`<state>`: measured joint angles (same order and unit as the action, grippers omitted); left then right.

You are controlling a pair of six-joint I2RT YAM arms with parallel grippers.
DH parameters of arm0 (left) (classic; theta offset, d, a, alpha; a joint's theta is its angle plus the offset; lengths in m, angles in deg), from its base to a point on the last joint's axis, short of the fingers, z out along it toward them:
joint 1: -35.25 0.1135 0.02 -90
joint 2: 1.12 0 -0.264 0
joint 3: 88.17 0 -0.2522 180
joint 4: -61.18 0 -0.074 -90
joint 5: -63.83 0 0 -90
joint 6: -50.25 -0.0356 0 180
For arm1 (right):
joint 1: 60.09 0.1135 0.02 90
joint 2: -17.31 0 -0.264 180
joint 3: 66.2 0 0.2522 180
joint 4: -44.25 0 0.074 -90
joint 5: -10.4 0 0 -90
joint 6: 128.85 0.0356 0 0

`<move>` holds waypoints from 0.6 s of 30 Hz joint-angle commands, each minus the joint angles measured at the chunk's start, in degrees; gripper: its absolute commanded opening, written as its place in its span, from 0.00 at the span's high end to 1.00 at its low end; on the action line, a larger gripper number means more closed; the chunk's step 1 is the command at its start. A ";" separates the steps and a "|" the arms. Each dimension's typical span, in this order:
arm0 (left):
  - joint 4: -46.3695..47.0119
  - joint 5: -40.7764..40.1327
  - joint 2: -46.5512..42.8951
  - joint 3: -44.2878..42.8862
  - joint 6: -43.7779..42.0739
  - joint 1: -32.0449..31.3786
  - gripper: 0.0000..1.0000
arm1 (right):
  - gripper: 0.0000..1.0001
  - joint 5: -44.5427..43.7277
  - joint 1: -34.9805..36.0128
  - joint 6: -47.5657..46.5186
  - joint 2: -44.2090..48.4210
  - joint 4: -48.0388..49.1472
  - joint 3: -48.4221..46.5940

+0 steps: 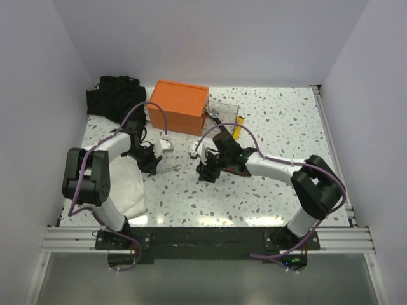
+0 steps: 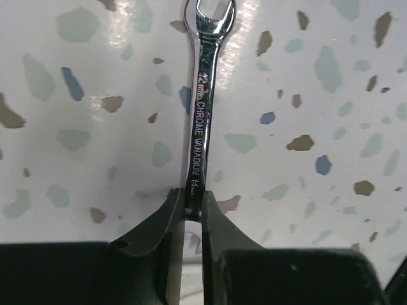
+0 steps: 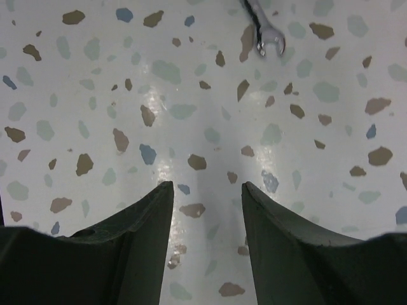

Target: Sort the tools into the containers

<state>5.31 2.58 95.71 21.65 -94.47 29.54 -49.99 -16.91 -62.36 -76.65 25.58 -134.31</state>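
Observation:
My left gripper [image 2: 189,198] is shut on the shaft of a silver wrench [image 2: 202,95] stamped CHROME VANADIUM; the wrench points away from the jaws, just over the speckled table. In the top view this gripper [image 1: 157,164] is beside the white cloth. My right gripper [image 3: 206,187] is open and empty, low over bare table; it also shows in the top view [image 1: 206,170]. The open end of a silver wrench [image 3: 266,33] lies ahead of it. The orange box [image 1: 178,106] stands at the back, with a clear tray [image 1: 224,109] to its right and a yellow knife [image 1: 237,131] beside it.
A black cloth bundle [image 1: 114,95] lies at the back left. A white cloth [image 1: 130,185] lies at the front left under my left arm. White walls close the table's back and sides. Something reddish [image 1: 233,170] shows under my right arm.

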 commanded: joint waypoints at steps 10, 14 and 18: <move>-22.57 16.15 11.34 -10.01 -6.36 -0.26 1.00 | 0.47 1.60 8.93 -12.96 -6.94 6.22 -7.61; -28.02 20.10 14.08 -14.05 -7.24 -0.09 1.00 | 0.46 2.04 10.08 -14.72 -8.61 6.22 -8.32; -30.92 22.48 15.22 -15.73 -8.73 0.00 1.00 | 0.46 1.16 10.78 -16.13 -10.28 6.58 -9.28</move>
<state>-18.93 18.52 110.53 9.06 -99.98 29.56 -49.68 -6.66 -74.91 -85.80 29.27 -140.45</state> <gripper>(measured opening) 0.170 0.535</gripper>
